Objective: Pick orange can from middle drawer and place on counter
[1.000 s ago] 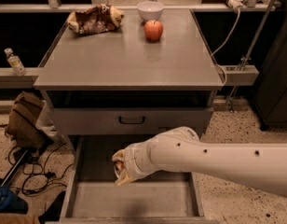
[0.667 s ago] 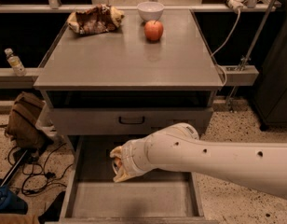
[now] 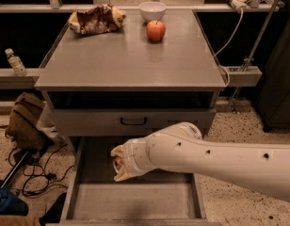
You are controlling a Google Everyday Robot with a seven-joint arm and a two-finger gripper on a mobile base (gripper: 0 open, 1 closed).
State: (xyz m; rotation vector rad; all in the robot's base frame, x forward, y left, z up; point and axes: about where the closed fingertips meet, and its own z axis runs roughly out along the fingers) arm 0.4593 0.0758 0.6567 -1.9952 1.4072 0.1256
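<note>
The middle drawer [image 3: 135, 202] is pulled open at the bottom of the view, with a bare grey floor. My gripper [image 3: 119, 164] hangs inside it near the back left, at the end of the white arm [image 3: 215, 159] that reaches in from the right. A sliver of the orange can [image 3: 117, 163] shows between the cream fingers [image 3: 122, 175], which are closed around it; most of the can is hidden. The counter [image 3: 131, 60] is the flat grey top above.
On the counter's far edge lie a brown snack bag [image 3: 95, 19], a white bowl [image 3: 152, 9] and a red apple [image 3: 156, 30]. A shut drawer front with a black handle [image 3: 133, 121] sits above the open drawer. A bag [image 3: 25, 121] and cables lie on the floor at left.
My gripper has shifted slightly left and up inside the drawer, with the can in it. Nothing on the counter has moved.
</note>
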